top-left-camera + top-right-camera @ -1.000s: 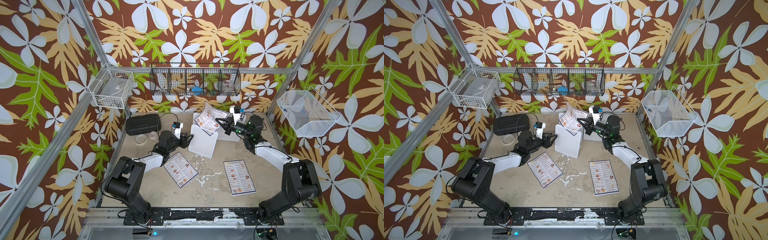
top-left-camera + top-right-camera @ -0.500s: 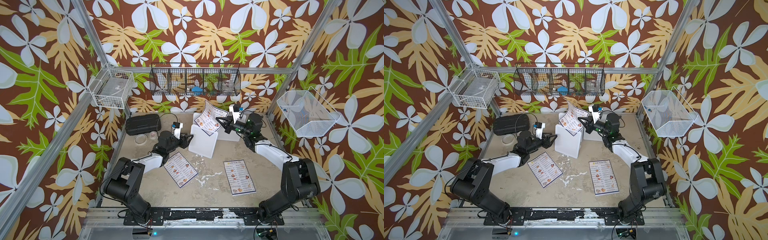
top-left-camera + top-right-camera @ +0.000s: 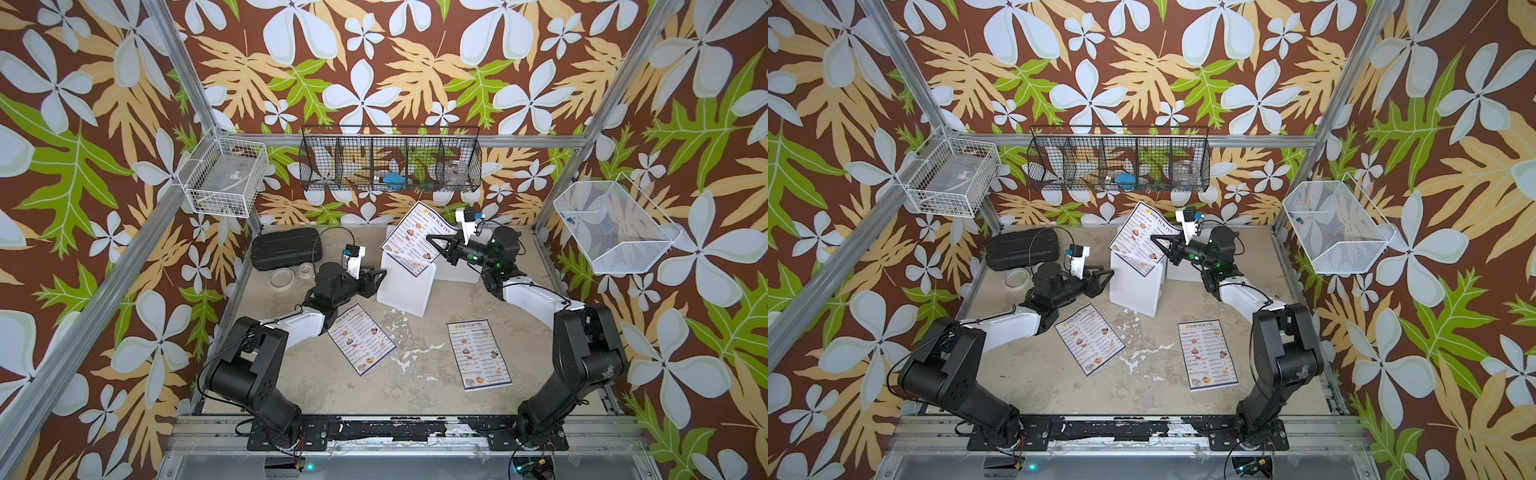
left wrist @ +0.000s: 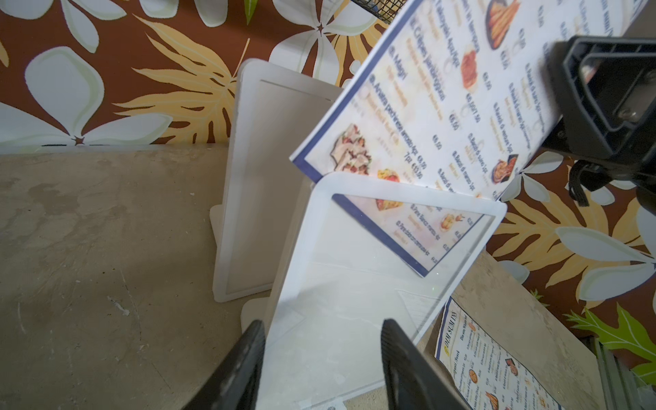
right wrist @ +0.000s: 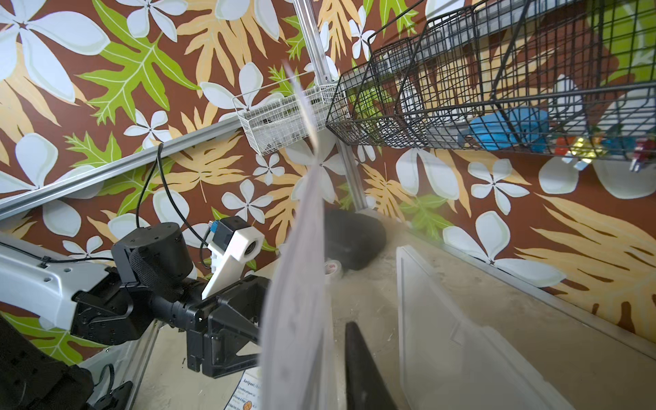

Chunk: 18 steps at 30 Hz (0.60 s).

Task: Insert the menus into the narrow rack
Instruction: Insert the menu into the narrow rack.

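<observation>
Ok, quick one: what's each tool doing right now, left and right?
Left tool: open, tips at the white holder, no grip visible.
Right tool: slightly open, closing on the raised menu, which sits partly inside that holder.

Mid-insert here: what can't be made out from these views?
- Raised menu: upper part cut off by the frame edge in the left wrist view, print blurred there; text too small in both top views.
- Right gripper: in the right wrist view the edge-on menu covers one finger, so the grip is unseen.
- Left gripper: fingers cut off by the frame edge in the left wrist view; contact with the stand unclear.
</observation>
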### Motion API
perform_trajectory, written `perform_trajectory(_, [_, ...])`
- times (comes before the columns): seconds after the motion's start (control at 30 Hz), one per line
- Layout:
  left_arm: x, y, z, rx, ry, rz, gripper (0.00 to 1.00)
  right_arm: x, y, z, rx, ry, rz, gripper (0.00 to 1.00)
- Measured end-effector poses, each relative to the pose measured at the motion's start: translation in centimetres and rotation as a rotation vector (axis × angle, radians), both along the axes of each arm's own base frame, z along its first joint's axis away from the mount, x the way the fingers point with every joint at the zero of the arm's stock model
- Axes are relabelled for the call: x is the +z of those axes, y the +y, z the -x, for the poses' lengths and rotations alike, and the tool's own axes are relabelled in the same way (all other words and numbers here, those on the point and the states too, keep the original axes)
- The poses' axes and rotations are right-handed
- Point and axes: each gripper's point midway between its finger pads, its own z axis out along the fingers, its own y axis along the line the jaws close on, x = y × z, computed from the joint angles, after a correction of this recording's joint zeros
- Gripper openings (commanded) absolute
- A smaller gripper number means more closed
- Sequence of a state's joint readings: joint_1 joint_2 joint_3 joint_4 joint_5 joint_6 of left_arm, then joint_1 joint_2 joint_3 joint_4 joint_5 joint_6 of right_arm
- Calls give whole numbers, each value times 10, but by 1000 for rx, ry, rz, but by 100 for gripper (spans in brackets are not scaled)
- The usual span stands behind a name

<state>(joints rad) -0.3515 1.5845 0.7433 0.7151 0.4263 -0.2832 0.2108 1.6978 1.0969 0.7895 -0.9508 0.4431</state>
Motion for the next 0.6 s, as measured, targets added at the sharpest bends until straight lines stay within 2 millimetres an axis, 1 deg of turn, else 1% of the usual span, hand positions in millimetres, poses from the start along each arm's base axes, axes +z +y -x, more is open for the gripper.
perform_trajectory(0.17, [2,1,3,0,-4,1,55,11,-1,5,-2,-27,21,6])
perform_trajectory(0.27, [6,2,5,3,-16,2,55,15,-2,4,-19,-39,50,3])
perform_trajectory(0.33, [9,3,7,4,-24,4,55,14,-4,0,-36,-36,70,0])
perform_trajectory(0.5, [23,8,13,20,-56,12,55,10,-6,-8,-70,-20,121,0])
perform_trajectory(0.6, [30,11,18,25,-72,18,55,10,-6,-9,-71,-28,150,0])
